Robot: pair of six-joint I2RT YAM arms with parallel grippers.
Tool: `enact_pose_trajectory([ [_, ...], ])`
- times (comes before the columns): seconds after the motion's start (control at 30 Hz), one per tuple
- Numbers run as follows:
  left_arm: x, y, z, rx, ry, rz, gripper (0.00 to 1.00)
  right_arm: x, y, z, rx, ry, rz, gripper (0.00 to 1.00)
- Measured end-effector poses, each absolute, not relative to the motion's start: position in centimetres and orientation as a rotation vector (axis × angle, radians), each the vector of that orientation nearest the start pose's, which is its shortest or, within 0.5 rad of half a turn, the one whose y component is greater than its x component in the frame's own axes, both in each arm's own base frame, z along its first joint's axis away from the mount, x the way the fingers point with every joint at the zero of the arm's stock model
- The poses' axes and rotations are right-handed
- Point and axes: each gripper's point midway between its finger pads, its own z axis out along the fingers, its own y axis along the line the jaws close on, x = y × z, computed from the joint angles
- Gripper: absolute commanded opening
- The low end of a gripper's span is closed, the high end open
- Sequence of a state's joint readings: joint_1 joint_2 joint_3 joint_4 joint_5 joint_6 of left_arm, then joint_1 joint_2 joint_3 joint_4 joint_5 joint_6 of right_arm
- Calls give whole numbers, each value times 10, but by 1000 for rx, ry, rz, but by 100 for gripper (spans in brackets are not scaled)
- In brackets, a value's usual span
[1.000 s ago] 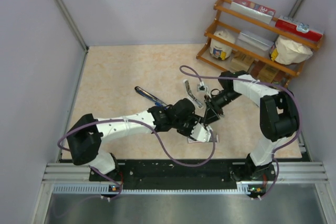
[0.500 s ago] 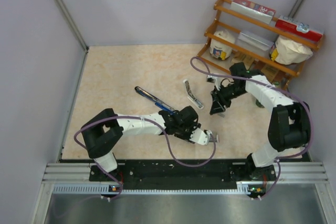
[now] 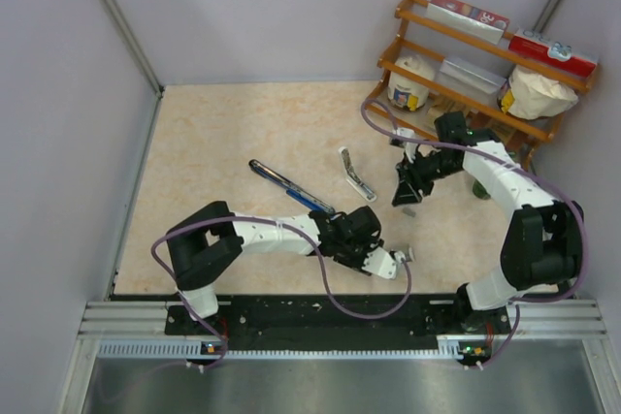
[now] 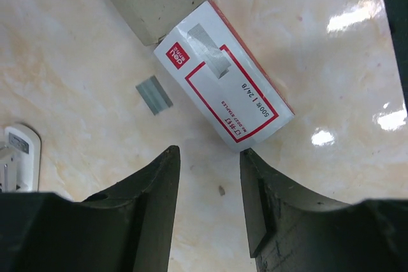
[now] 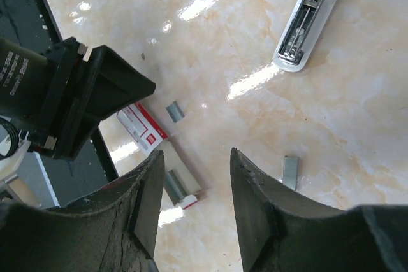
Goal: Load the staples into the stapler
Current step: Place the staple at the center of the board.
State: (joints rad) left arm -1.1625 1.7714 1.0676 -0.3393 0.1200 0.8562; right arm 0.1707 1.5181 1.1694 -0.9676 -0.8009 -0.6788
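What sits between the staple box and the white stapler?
A loose staple strip, near the staple box, apart from the white stapler. Right wrist view.

The white lid of the staple box [image 4: 224, 87] on the table [image 4: 319, 42] bears a red square with the brand "deli" and, inside a red frame, "24/8" beside a count seemingly 500, over smaller print ending "STAPLES".

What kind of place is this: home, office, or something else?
Probably a lab test cell for robots: plain partition walls around the table, an aluminium mounting rail at its near edge, a wooden rack of props.
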Motion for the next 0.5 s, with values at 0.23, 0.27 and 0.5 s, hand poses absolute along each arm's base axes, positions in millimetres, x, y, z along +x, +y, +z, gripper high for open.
enact_pose_trajectory([
  [0.23,163,-391,30,2236,1357,-294,49,261,148,133,-1149,2267,939,45],
  [0.27,163,-394,30,2231,1359,-297,51,262,147,133,-1148,2270,935,45],
  [0.5,170,-396,36,2190,1395,-291,62,263,142,122,-1141,2296,898,43],
])
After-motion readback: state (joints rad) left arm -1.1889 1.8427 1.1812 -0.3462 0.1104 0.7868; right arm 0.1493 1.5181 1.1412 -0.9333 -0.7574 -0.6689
